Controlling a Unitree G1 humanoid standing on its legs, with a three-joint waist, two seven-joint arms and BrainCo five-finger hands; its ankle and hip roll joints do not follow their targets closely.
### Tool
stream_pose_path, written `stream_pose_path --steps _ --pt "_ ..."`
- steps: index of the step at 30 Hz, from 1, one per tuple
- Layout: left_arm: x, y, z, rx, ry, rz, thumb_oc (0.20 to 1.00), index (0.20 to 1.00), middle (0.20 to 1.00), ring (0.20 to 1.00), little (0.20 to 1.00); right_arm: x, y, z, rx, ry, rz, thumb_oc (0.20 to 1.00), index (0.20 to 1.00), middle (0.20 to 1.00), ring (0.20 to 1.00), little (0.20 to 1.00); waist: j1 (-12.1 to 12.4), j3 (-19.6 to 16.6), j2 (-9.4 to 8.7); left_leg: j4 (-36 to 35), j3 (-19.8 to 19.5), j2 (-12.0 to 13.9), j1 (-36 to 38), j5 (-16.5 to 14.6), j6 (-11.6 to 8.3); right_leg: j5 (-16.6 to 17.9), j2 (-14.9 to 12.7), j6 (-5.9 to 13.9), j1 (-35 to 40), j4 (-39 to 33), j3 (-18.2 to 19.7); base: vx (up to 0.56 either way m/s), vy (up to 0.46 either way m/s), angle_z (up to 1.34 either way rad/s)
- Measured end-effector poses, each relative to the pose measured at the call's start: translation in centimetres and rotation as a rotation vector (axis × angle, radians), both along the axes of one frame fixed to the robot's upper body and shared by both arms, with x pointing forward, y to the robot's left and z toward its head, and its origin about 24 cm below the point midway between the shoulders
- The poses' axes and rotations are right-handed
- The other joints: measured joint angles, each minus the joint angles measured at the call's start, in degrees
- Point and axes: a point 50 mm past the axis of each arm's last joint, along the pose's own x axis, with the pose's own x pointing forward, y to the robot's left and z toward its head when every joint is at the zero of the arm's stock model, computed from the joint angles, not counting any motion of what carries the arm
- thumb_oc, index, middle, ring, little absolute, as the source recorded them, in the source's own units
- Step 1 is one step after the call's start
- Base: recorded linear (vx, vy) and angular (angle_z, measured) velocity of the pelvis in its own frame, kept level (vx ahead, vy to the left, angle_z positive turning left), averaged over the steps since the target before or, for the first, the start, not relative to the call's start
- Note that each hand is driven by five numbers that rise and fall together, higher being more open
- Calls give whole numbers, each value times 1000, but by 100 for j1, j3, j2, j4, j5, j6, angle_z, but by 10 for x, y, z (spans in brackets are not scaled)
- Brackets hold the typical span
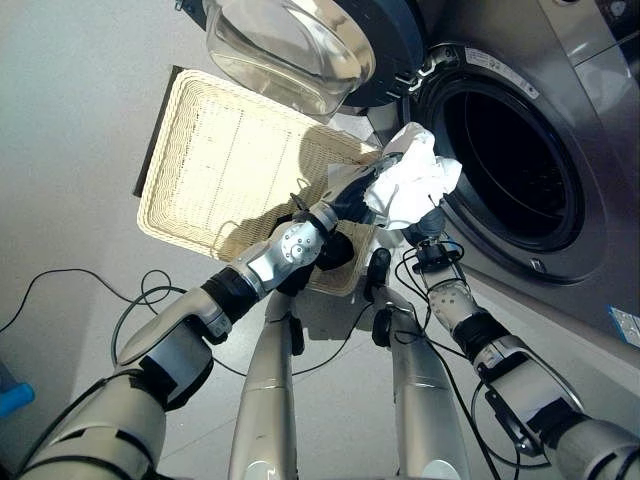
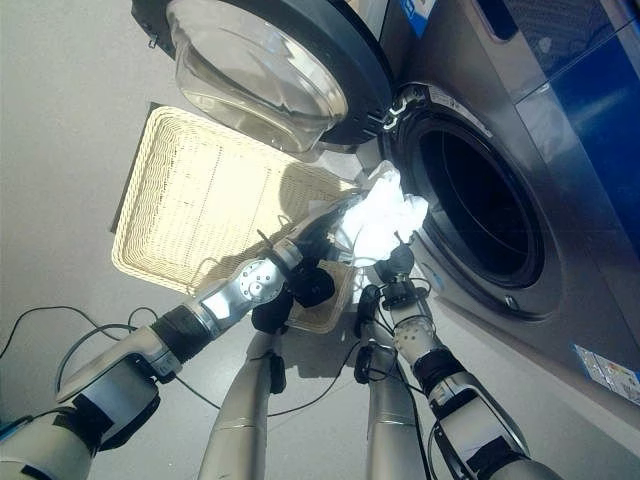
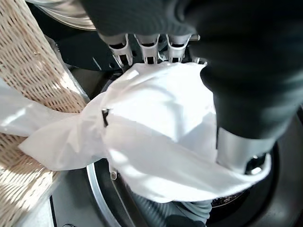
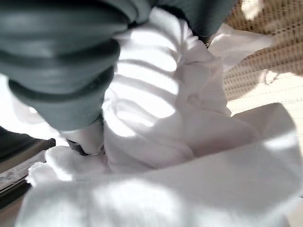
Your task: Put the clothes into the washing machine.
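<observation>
While both eye views show the cloth (image 1: 410, 180) as a white bundle held up just before the washer's (image 1: 560, 150) round opening (image 1: 510, 165), right of frame centre, the wrist views bring it up close. In the left wrist view the left hand (image 3: 236, 85) has its thumb over the cloth and its fingers (image 3: 149, 47) resting against the top of it, but that hand is open; a tail of the fabric trails toward the basket (image 3: 33, 94). That view also shows the right hand's grey ribbed fingers below the bundle, which the eye views hide behind the cloth. In the right wrist view the right hand (image 4: 71, 80) sits against the cloth with its dark cover across the upper left; its fingers are buried in the folds, so I cannot tell whether they grip.

From the eye views alone come the wider facts: the basket lies on the floor (image 1: 70, 120) in the upper left of the frame, with nothing visible in it, and the door (image 1: 300, 45) stands swung out above it at the top, its glass bowl facing down. The drum inside the opening is dark.

A small blue-and-white label (image 1: 625, 325) sits low on the washer's front at the right edge; its print is too small to make out. A strip of writing runs along the rim above the opening, likewise unreadable.
</observation>
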Motion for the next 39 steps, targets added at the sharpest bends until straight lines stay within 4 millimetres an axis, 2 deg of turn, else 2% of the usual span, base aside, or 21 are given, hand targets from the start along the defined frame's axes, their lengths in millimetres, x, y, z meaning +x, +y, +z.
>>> stream_pose_path --steps 6,9,13,17,21,26,31,39 --pt "-1 4 -3 -37 -8 14 1000 1000 1000 1000 1000 1 -6 5 87 -13 -80 200 200 200 200 200 -7 0 2 2 88 -1 101 -17 20 46 6 15 64 -33 83 3 33 -6" --pt "-1 7 -5 -50 -11 29 1000 1000 1000 1000 1000 4 -21 13 196 -28 -170 200 200 200 200 200 -2 1 3 14 97 0 103 -15 22 72 9 14 67 -42 95 -1 23 -2" --pt "-1 18 -15 -97 10 68 1000 1000 1000 1000 1000 10 -50 28 414 -55 -324 200 200 200 200 200 3 2 5 -2 187 -3 135 -2 40 124 23 36 67 -93 190 2 26 -7" --pt "-1 27 -17 -137 2 97 1000 1000 1000 1000 1000 14 -65 29 585 -41 -398 200 200 200 200 200 21 3 40 -40 211 -3 203 8 50 134 25 37 117 -106 204 5 4 -3" --pt "-1 30 -14 -198 2 110 1000 1000 1000 1000 1000 15 -78 37 631 -52 -444 200 200 200 200 200 29 15 120 -80 211 -5 207 15 56 134 24 41 118 -125 197 0 0 0" --pt "-2 36 -11 -291 -1 112 1000 1000 1000 1000 1000 17 -95 54 637 -46 -483 200 200 200 200 200 46 39 362 -112 164 -9 197 29 51 131 18 35 122 -135 144 0 0 0" --pt "-3 43 -5 -376 -14 107 1000 1000 1000 1000 1000 18 -100 58 686 -13 -507 200 200 200 200 200 60 54 394 -128 112 -14 189 34 46 114 5 25 137 -135 78 -1 2 2" --pt "-11 39 2 -435 -22 45 1000 1000 1000 1000 1000 21 -107 63 748 48 -540 200 200 200 200 200 176 55 403 -153 60 -40 198 66 51 93 -23 38 171 -120 27 8 -6 4"
